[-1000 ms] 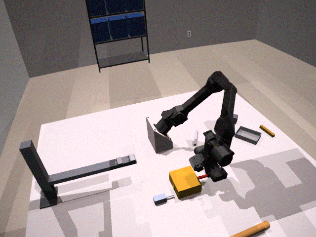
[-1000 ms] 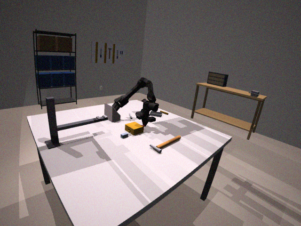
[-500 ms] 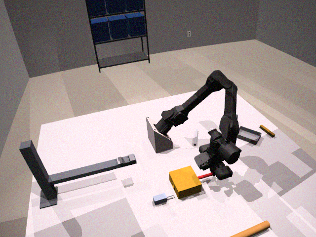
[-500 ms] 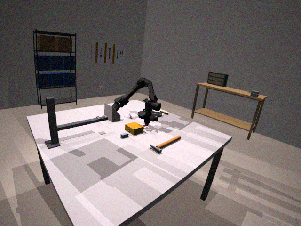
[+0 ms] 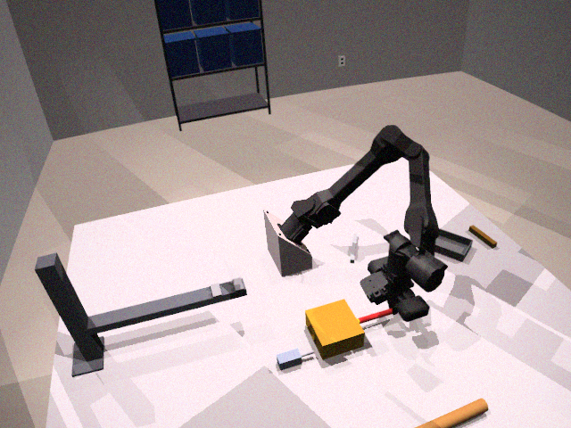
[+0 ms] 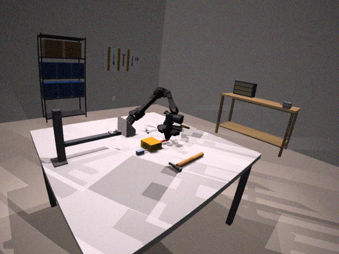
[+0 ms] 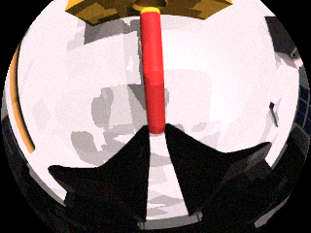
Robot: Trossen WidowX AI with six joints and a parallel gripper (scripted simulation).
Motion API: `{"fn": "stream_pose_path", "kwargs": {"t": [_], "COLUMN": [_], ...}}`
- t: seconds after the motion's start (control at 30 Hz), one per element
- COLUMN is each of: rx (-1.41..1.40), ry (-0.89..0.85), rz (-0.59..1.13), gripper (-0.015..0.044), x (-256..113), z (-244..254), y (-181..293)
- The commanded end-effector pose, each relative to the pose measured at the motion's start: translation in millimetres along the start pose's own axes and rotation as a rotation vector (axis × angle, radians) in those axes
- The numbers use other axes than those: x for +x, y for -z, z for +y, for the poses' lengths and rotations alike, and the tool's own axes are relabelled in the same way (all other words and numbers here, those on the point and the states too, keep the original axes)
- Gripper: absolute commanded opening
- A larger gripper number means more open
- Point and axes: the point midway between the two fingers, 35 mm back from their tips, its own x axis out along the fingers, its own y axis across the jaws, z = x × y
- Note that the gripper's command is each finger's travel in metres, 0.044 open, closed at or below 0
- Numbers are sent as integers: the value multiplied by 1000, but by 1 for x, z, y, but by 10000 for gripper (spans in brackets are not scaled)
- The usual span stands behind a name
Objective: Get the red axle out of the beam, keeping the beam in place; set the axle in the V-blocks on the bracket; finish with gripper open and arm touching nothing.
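My gripper (image 5: 395, 311) (image 6: 167, 139) (image 7: 155, 128) is pinching the red rod (image 5: 376, 316) (image 6: 163, 141) (image 7: 154, 73) by its outer end, while its other end is pointing toward the yellow block (image 5: 335, 325) (image 6: 151, 143) (image 7: 194, 11).

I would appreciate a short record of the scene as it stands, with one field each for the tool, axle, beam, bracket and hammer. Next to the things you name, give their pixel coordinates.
tool (image 5: 395, 311) (image 6: 167, 139) (image 7: 155, 128): shut on the red axle's end
red axle (image 5: 376, 316) (image 6: 163, 141) (image 7: 154, 73): sticking out of the yellow beam
yellow beam (image 5: 334, 325) (image 6: 151, 142) (image 7: 204, 11): on the table
bracket (image 5: 156, 308) (image 6: 90, 138): V-blocks near its arm's end, axle not in them
hammer (image 5: 456, 415) (image 6: 190, 159) (image 7: 18, 109): lying on the table
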Motion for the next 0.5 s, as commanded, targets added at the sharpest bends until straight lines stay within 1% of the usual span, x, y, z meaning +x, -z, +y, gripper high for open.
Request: {"fn": "stream_pose_path", "kwargs": {"t": [0.0,0.47], "rx": [-1,-1], "ry": [-1,-1], "rz": [7,8], "gripper": [0,0], "x": [0,10], "z": [0,2], "y": [9,9]}}
